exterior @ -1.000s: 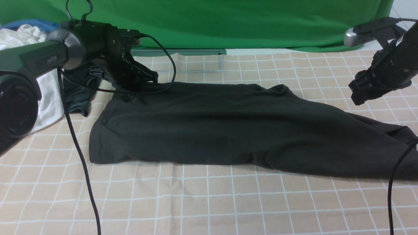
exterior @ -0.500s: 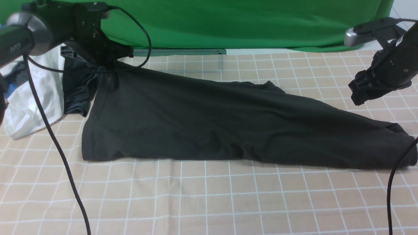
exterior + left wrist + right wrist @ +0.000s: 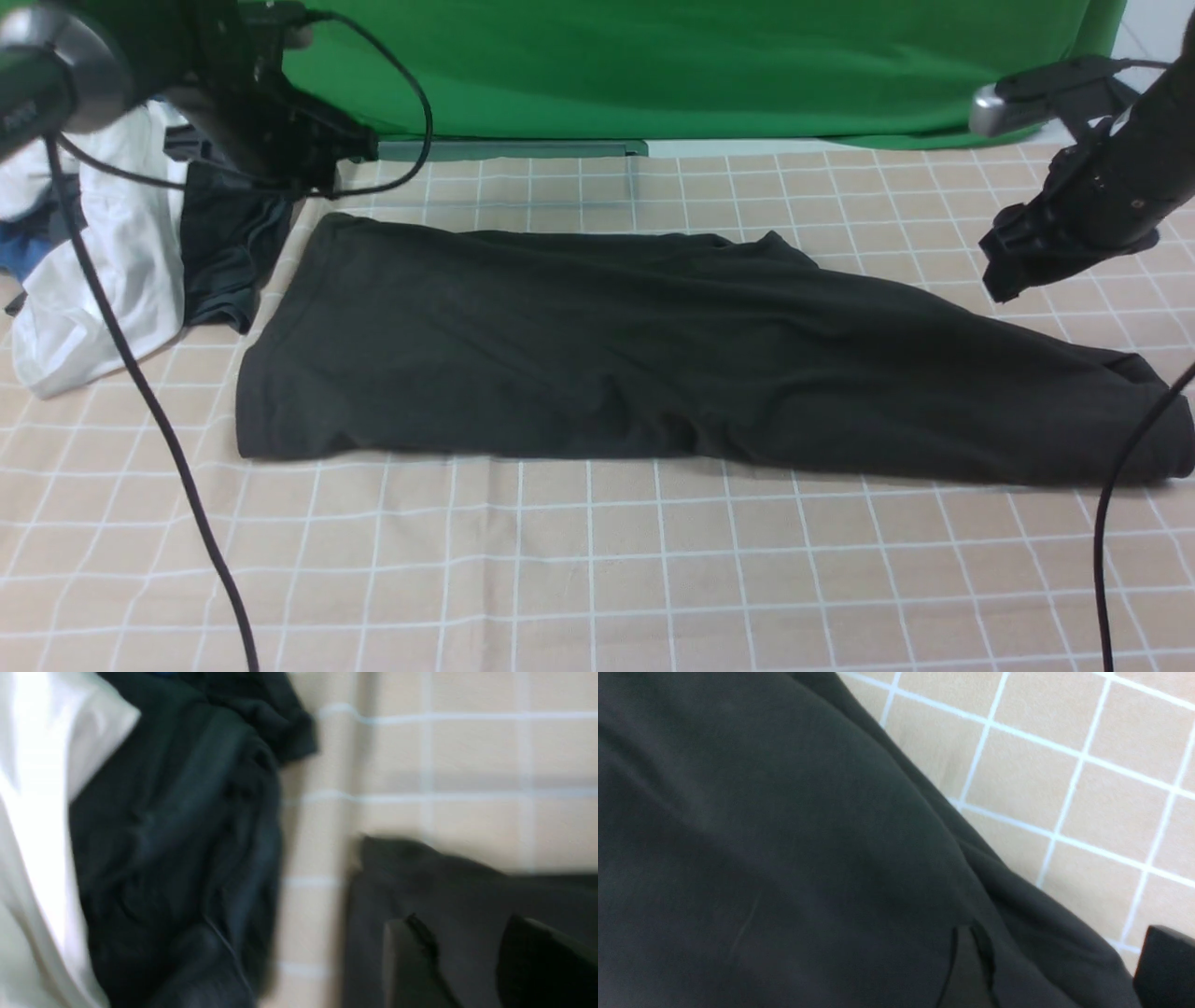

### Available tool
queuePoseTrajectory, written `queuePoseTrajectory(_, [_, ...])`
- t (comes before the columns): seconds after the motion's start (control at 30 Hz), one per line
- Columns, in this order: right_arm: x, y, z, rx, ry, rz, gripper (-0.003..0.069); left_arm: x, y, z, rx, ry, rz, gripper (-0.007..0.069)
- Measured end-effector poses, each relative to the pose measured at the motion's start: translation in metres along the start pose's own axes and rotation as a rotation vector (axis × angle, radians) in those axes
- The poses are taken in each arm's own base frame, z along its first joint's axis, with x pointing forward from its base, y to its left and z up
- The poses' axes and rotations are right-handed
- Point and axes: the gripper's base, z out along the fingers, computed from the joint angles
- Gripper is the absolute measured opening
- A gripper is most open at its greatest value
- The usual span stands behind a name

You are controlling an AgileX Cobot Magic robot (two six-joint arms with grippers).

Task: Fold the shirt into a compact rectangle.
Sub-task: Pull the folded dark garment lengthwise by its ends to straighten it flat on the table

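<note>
Shirt lies flat on cloth — left fingers, right fingers parted.

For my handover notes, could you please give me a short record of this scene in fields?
shirt: black, lying flat and long on the checked tablecloth, not yet a compact rectangle
left gripper: jaws apart, empty, in the air near the shirt's far left corner
right gripper: empty, over the shirt's right end; jaws apart
other clothes: white garment and dark teal garment, far left
</note>
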Motion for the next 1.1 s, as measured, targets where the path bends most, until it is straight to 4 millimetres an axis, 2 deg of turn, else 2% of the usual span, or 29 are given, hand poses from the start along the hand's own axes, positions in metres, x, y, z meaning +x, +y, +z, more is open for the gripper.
queuePoseTrajectory(0.1, [-0.003,0.000,0.017,-0.016,0.024,0.004,0.0504,0.003,-0.016,-0.020,0.037,0.023,0.037,0.0084])
queuePoseTrajectory(0.17, [-0.003,0.003,0.030,-0.037,0.045,-0.011,0.0504,0.012,-0.028,-0.026,0.058,0.060,0.068,0.0032])
queuePoseTrajectory(0.27, [-0.002,0.010,0.046,-0.082,0.075,-0.034,0.0484,0.039,-0.044,-0.016,0.085,0.173,0.095,0.0015])
queuePoseTrajectory(0.3, [-0.002,0.010,0.046,-0.082,0.075,-0.034,0.0484,0.041,-0.045,-0.014,0.087,0.180,0.096,0.0015])
queuePoseTrajectory(0.33, [-0.001,0.014,0.055,-0.100,0.096,-0.052,0.0440,0.060,-0.051,-0.002,0.094,0.245,0.106,0.0015])
queuePoseTrajectory(0.4, [0.000,0.017,0.061,-0.110,0.110,-0.062,0.0335,0.073,-0.054,0.007,0.095,0.276,0.112,0.0015])
queuePoseTrajectory(0.43, [0.000,0.019,0.063,-0.114,0.115,-0.067,0.0233,0.081,-0.055,0.012,0.096,0.293,0.112,0.0015])
queuePoseTrajectory(0.47, [-0.001,0.019,0.063,-0.116,0.116,-0.068,0.0181,0.086,-0.055,0.015,0.096,0.302,0.110,0.0015])
queuePoseTrajectory(0.5, [-0.003,0.019,0.061,-0.117,0.113,-0.069,0.0098,0.090,-0.054,0.018,0.095,0.297,0.108,0.0016])
queuePoseTrajectory(0.53, [-0.003,0.019,0.060,-0.117,0.112,-0.068,0.0098,0.091,-0.054,0.019,0.094,0.300,0.108,0.0016])
queuePoseTrajectory(0.57, [-0.007,0.018,0.056,-0.115,0.107,-0.062,0.0060,0.093,-0.054,0.021,0.093,0.290,0.106,0.0016])
queuePoseTrajectory(0.83, [-0.032,0.012,0.032,-0.072,0.052,-0.067,0.0055,0.095,-0.054,0.022,0.094,0.285,0.104,0.0019])
queuePoseTrajectory(1.0, [-0.035,0.009,0.033,-0.045,0.027,-0.078,0.0060,0.095,-0.054,0.022,0.094,0.287,0.104,0.0019])
queuePoseTrajectory(1.1, [-0.035,0.008,0.041,-0.036,0.024,-0.080,0.0099,0.095,-0.054,0.021,0.094,0.290,0.104,0.0019])
